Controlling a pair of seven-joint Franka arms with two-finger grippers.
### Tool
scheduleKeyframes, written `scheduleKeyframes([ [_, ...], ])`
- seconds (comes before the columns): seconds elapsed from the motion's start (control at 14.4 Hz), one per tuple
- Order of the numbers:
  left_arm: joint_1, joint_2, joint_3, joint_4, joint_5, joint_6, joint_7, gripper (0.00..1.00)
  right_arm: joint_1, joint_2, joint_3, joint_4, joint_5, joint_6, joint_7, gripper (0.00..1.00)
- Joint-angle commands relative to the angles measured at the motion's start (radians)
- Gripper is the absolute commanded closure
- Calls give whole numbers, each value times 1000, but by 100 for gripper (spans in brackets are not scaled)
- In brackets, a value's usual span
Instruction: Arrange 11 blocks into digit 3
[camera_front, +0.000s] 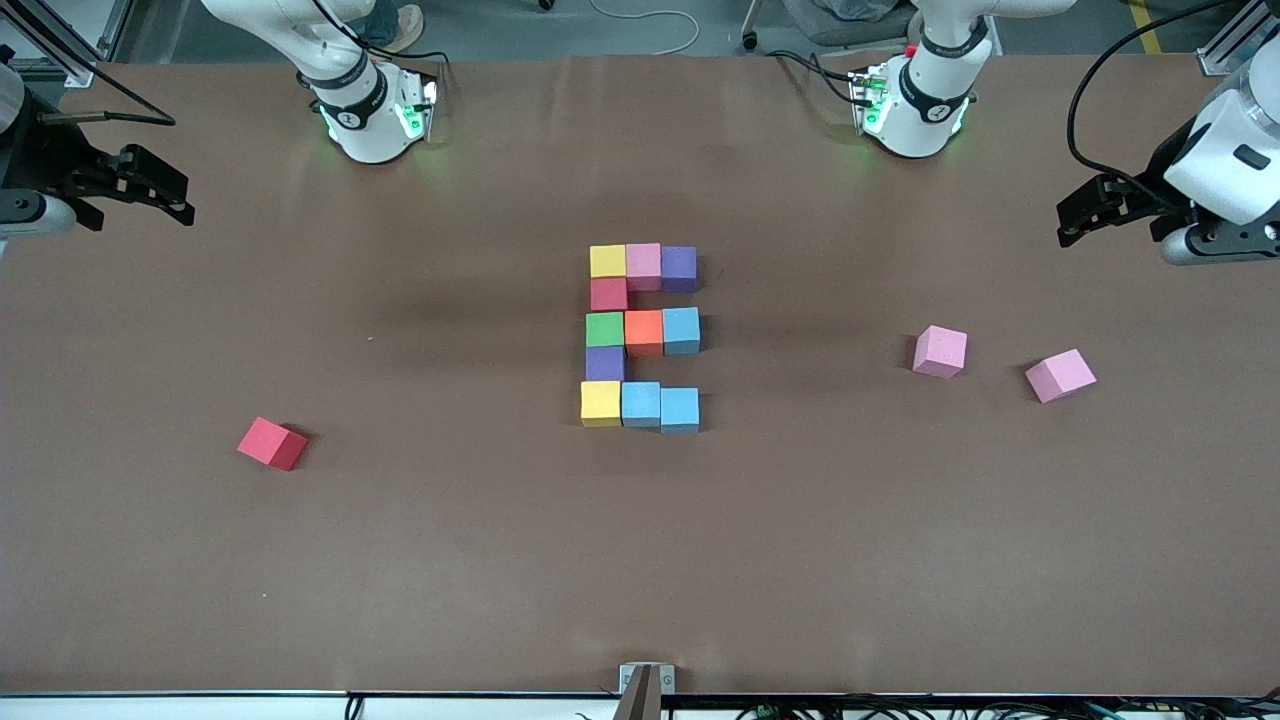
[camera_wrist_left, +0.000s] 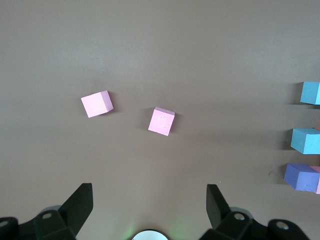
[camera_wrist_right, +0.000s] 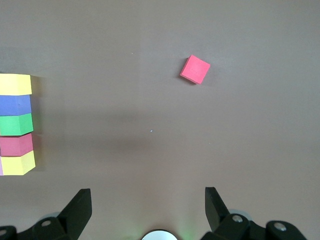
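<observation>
Lying between grippers: digit 3 (camera_front: 641, 337).

The figure's top bar (camera_front: 643, 266) ran yellow, pink, purple; a red cube (camera_front: 609, 294) linked it to the green, orange, light-blue bar (camera_front: 643, 332). A purple cube (camera_front: 605, 363) joined the yellow and two light-blue cubes (camera_front: 640, 405). Loose on the brown table (camera_front: 400, 550) lay two pink cubes (camera_front: 940, 351) and one red cube (camera_front: 272, 443)

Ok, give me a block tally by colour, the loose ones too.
Yellow: 2
Pink: 3
Purple: 2
Red: 2
Green: 1
Orange: 1
Light blue: 3
Total: 14, with 11 in the figure and 3 loose
</observation>
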Motion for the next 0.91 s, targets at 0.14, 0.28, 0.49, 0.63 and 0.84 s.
scheduleKeyframes([
  [0.14, -6, -14, 4, -15, -18, 1, 11, 0, 7, -17, -2, -6, -10, 3, 4, 0],
  [0.28, -8, -14, 2, -9, -17, 0, 8, 0, 5, -17, -4, -6, -9, 14, 4, 0],
  [0.49, 0, -16, -3, 19, -18, -2, 10, 0, -2, -20, -10, -6, -10, 6, -7, 0],
  [0.63, -1, -16, -3, 39, -17, -5, 7, 0, -7, -18, -16, -3, -9, 3, -15, 0],
  [0.84, -5, -16, -3, 45, -18, -22, 10, 0, -7, -20, -15, 2, -9, -2, -24, 0],
])
